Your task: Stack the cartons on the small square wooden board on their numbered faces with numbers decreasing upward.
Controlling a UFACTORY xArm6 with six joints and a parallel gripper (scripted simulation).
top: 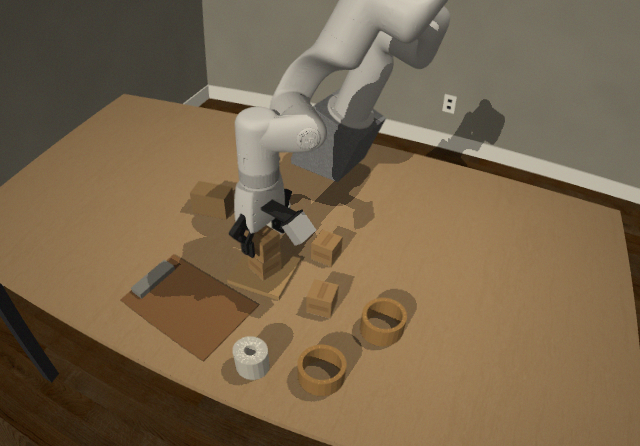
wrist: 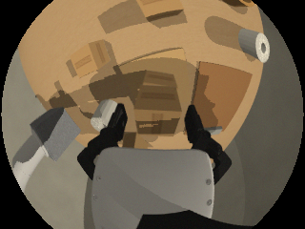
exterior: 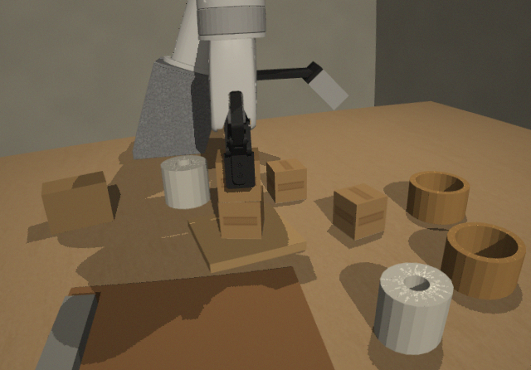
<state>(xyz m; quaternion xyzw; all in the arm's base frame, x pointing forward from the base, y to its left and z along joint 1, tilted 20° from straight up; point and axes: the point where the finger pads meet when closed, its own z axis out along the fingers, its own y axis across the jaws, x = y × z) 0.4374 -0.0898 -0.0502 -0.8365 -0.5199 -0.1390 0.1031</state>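
Note:
Two cartons stand stacked on the wooden board [top: 291,274] [exterior: 210,245] [wrist: 169,55]. The lower carton [top: 264,267] [exterior: 241,221] rests on the board. The upper carton [top: 270,245] [exterior: 257,192] [wrist: 157,125] sits on it, roughly aligned. My gripper [exterior: 239,182] [wrist: 155,111] is open, one finger on each side of the upper carton, with gaps showing in the wrist view. One loose carton [top: 326,248] [exterior: 286,182] [wrist: 89,58] stands beside the board; another [top: 322,298] [exterior: 360,212] [wrist: 161,7] stands farther from the robot base. The numbered faces are hidden.
A brown mat [top: 191,312] [exterior: 214,327] with a grey bar [top: 153,279] lies beside the board. A white roll [exterior: 185,183] [wrist: 102,114] stands close behind the board, near a larger box [top: 210,201] [exterior: 79,203]. Another roll [top: 250,359] and two wooden rings [top: 382,335] [top: 321,386] stand farther out.

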